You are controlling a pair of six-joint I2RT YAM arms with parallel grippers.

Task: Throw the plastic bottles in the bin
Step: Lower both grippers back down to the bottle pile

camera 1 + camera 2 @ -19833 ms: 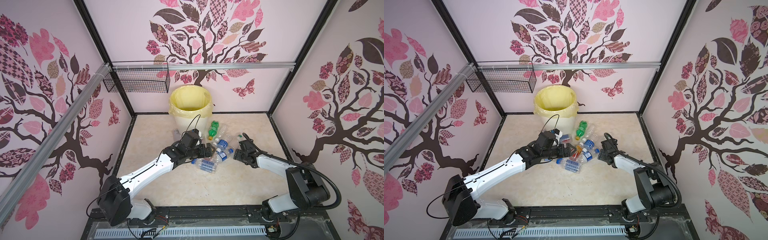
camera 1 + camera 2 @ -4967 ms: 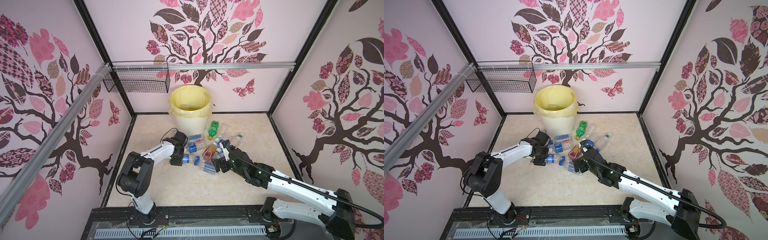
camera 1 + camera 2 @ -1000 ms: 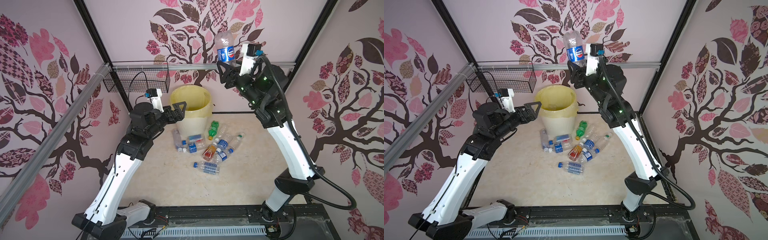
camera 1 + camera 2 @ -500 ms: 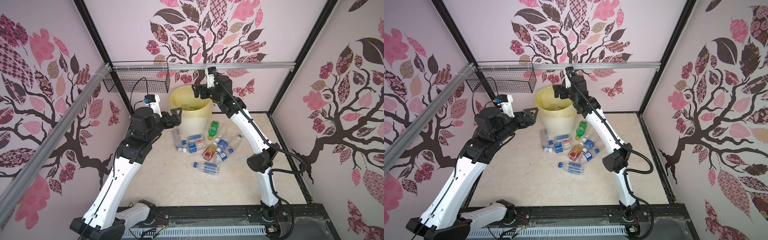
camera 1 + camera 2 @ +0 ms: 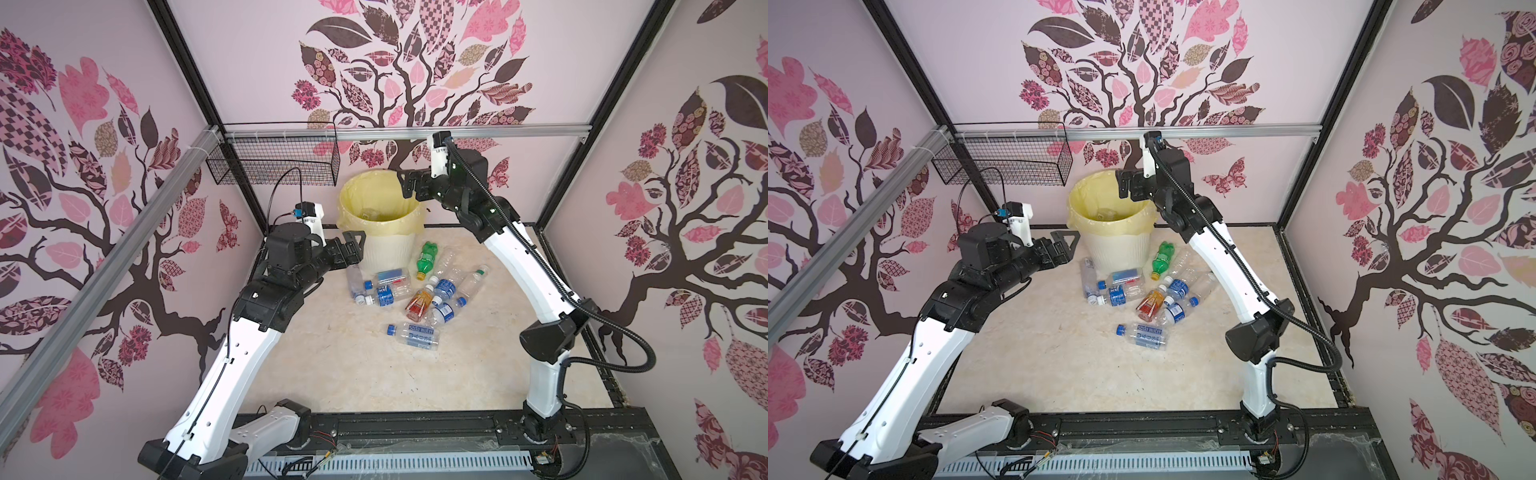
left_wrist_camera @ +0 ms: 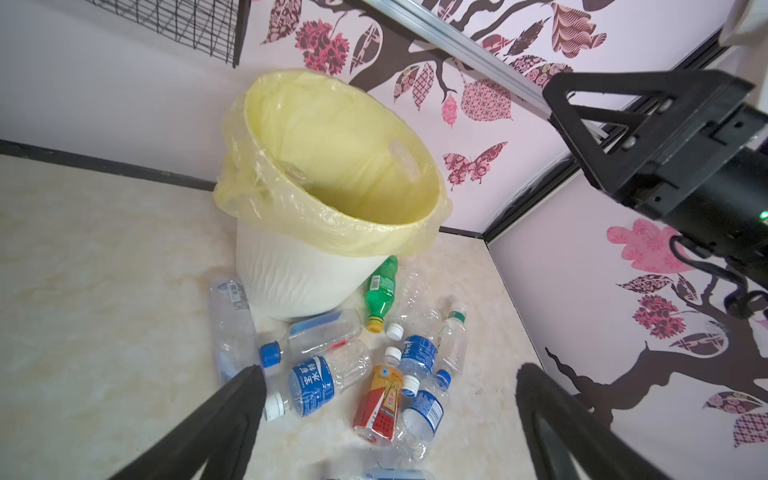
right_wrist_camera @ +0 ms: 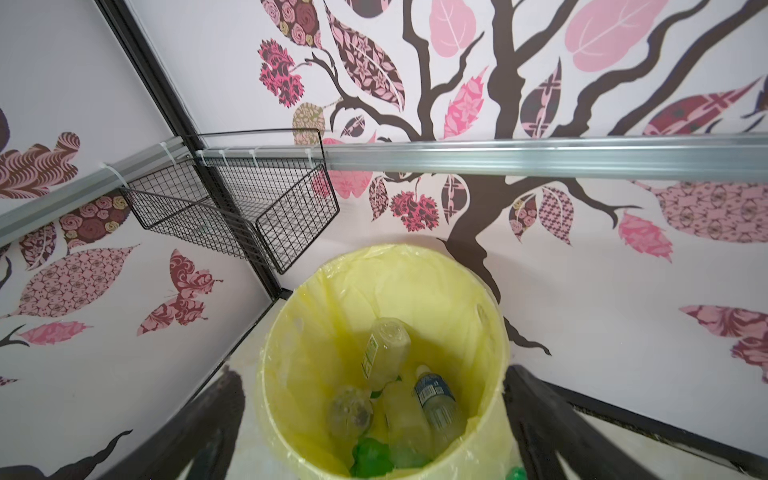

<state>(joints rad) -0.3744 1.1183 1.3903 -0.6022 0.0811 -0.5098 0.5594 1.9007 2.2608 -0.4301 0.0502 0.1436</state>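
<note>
Both sets of jaws stand wide apart and hold nothing. The right gripper (image 5: pixel 409 189) hangs over the bin (image 5: pixel 388 253), above its mouth, where a few bottles (image 7: pixel 386 353) lie inside, so I'd say a drop is over. The left gripper (image 5: pixel 353 247) hovers beside the bin. The other bottles (image 5: pixel 419 291) lie on the floor in front of the bin, well below both. Next comes a reach down, maybe for the lone bottle (image 5: pixel 413 334), closing across its body.
</note>
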